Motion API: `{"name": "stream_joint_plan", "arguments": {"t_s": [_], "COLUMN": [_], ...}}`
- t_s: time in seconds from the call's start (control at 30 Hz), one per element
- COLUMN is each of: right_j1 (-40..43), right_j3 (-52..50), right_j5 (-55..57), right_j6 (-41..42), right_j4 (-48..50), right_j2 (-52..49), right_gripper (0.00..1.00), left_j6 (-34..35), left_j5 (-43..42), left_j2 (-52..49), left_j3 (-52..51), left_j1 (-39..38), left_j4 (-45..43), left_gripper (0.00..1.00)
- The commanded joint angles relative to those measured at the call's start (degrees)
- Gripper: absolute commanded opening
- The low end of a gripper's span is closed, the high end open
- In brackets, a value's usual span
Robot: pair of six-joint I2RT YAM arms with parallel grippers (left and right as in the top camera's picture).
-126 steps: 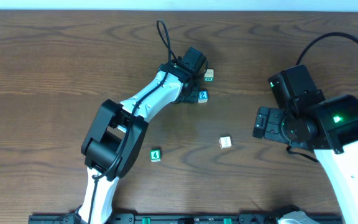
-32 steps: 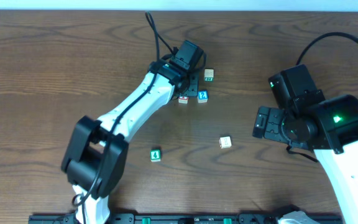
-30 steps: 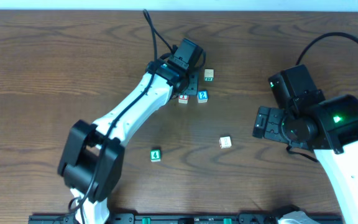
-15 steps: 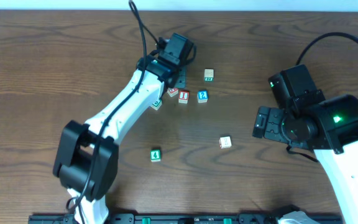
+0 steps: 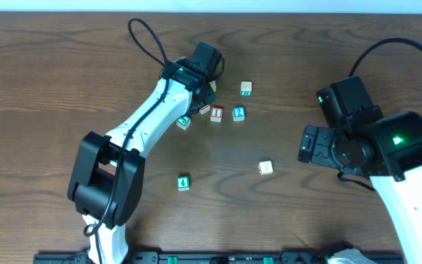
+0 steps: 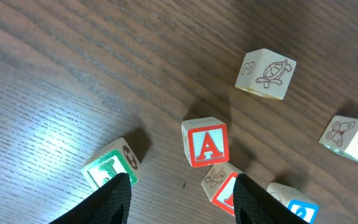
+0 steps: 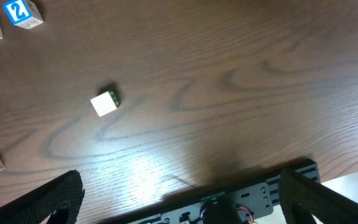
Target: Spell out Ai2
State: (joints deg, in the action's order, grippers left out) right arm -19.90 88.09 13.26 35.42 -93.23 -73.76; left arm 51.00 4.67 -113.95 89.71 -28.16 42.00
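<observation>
Three lettered blocks lie in a row in the overhead view: a red A block, a red I block and a blue 2 block. The left wrist view shows the A block upright, the red I block tilted against it, and the 2 block at the bottom edge. My left gripper hovers just behind the row, open and empty. My right gripper is open and empty, well to the right of the row.
A green block lies left of the row. A tan block sits behind the row, another tan block in front at the right, and a green 4 block in front. The wrist view shows turtle and butterfly blocks.
My left arm has swung back and to the left off the blocks, uncovering the A, I and green blocks. The right arm has not moved.
</observation>
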Motion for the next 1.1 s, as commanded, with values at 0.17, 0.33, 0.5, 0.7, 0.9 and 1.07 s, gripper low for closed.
{"name": "stream_joint_plan", "arguments": {"t_s": [0.17,0.33,0.5,0.7,0.9,1.07], "right_j1": [-0.4,-0.4,-0.4,-0.4,-0.4,-0.4], "right_j3": [-0.2,-0.2,-0.2,-0.2,-0.2,-0.2], "right_j5": [0.2,0.3,0.9,0.9,0.9,0.9], "right_j6": [0.8,0.7,0.8,0.8,0.7,0.7], "right_j4": [-0.2,-0.3,-0.4,-0.4,-0.4,-0.4], "right_j2": [0.3,0.3,0.3,0.3,0.3,0.3], "right_gripper": [0.99,0.99,0.99,0.99,0.99,0.99], "left_j6": [2.7,1.1,0.8,0.9,0.9,0.8], "left_j5": [-5.4,-7.1,-7.0,-6.0,-5.2,-4.0], "left_j2": [-6.4,-7.8,-7.8,-7.8,-7.8,-7.8], "left_j3": [0.5,0.5,0.5,0.5,0.5,0.5], "left_j1": [-0.1,-0.1,-0.1,-0.1,-0.1,-0.1], "left_j4": [-1.8,-4.7,-5.3,-6.4,-6.8,-6.8], "left_gripper": [0.59,0.61,0.60,0.49,0.49,0.48]}}
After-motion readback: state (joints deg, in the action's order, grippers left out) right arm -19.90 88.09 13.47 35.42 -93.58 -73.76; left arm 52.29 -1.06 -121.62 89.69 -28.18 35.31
